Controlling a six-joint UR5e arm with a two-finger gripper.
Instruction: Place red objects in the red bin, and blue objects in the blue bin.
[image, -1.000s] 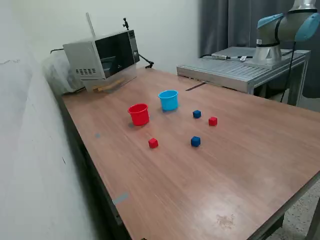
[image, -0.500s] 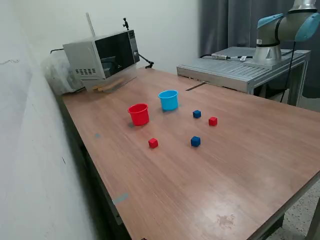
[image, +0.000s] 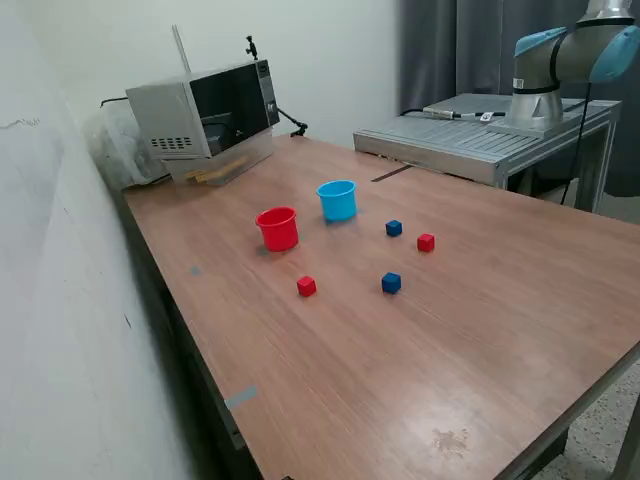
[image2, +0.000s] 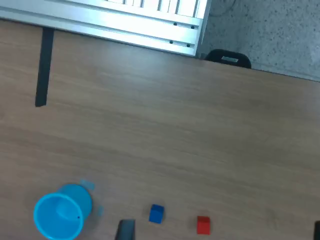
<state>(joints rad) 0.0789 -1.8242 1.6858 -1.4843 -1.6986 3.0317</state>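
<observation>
Exterior view: red cup (image: 278, 228) and light blue cup (image: 338, 200) upright on the bench (image: 480, 310), side by side. Blue cubes (image: 394, 228) (image: 391, 283) and red cubes (image: 426, 242) (image: 307, 287) loose on the bench near them. Arm (image: 560, 55) stands well apart at far right; tool out of frame.

Wrist view: blue cup (image2: 62, 211), one blue cube (image2: 156, 213), one red cube (image2: 203, 225) below the camera. Tool (image2: 220, 231) shows only dark fingertips (image2: 125, 230) at the frame edge, near the blue cube; it is open.
</observation>
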